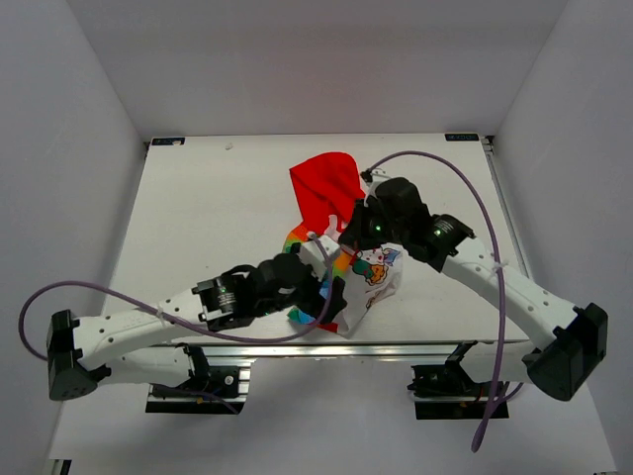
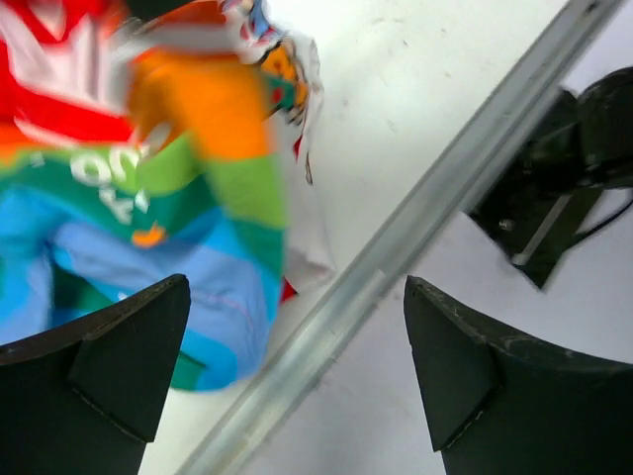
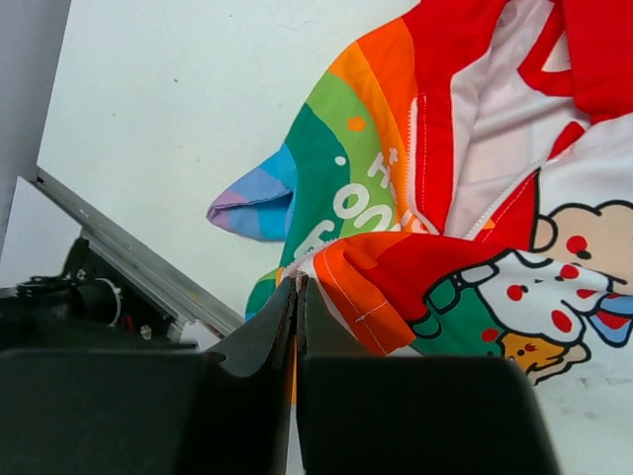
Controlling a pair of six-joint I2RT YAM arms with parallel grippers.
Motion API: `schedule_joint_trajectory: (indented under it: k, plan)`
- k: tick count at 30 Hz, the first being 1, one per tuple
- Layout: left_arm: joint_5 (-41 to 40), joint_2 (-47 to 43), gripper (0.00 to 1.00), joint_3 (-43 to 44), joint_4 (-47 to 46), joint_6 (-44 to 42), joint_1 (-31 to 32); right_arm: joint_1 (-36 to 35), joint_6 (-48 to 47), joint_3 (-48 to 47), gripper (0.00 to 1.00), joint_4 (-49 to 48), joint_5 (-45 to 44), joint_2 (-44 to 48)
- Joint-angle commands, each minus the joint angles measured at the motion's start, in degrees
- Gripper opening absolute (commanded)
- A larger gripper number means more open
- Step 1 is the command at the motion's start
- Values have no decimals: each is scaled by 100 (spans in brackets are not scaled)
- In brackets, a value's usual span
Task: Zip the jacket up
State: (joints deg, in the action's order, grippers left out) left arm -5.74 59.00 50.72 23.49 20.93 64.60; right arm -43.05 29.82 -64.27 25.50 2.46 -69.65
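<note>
**White table, crumpled jacket: one arm gripping, one ready**

Start with the right gripper [image 3: 298, 289]. Its fingers are pressed flat together, and a sliver of orange cloth shows in the seam between them. It looks to be pinching a fold of the jacket [image 3: 475, 198] at the front edge, just beside the cartoon print. The left gripper [image 2: 297, 297] is spread wide, and both black fingers [image 2: 119, 371] are bare. Blurred rainbow fabric hangs just beyond one finger; I cannot tell whether it touches. The metal rail [image 2: 396, 257] of the table runs across behind.

From above, the jacket sits bunched near the middle of the table [image 1: 198, 208], close to its near edge. Its long axis runs far to near, with the red hood [image 1: 324, 183] at the far end and the white printed front and hem at the near end. The right gripper comes in from the right onto the garment's middle. The left gripper sits at the near-left hem.

That relation is the one that matters. A zip starts at the hem, and the left arm is the nearer of the two to it, with the cloth lying just to its far side. I cannot find the slider in any view. A pale stitched line beside the rainbow panel may be the zip tape. I judge the zipping not yet begun, since the front is folded over rather than laid straight.
</note>
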Motion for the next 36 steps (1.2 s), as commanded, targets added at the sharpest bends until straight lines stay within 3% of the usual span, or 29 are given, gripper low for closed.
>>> schedule_joint_trajectory:
  k: [1,4,10,18,25,29,32,35,36]
  plan:
    - [-2255,504,98,517,51,-939,886,16,182,-647,0,526,228,-399]
    - [-3754,954,98,895,244,-1108,1397,7,234,-824,0,597,466,-549]
    - [-4514,1465,92,1019,-256,-1715,1512,16,278,-763,0,536,685,-462]
    - [-4559,1649,78,843,-774,-2258,1521,7,322,-710,0,448,914,-400]
    - [-4559,1974,76,764,-1057,-2541,1529,16,393,-718,0,403,889,-383]
    - [-4427,1949,86,826,-1029,-2418,1582,60,384,-762,0,474,835,-409]
    - [-4234,1887,88,764,-1266,-2401,1591,68,410,-710,0,456,879,-409]
    - [-4532,1992,84,659,-1513,-2427,1591,68,428,-639,0,395,949,-348]
    - [-4602,2053,77,641,-1531,-2462,1591,68,436,-613,0,377,958,-313]
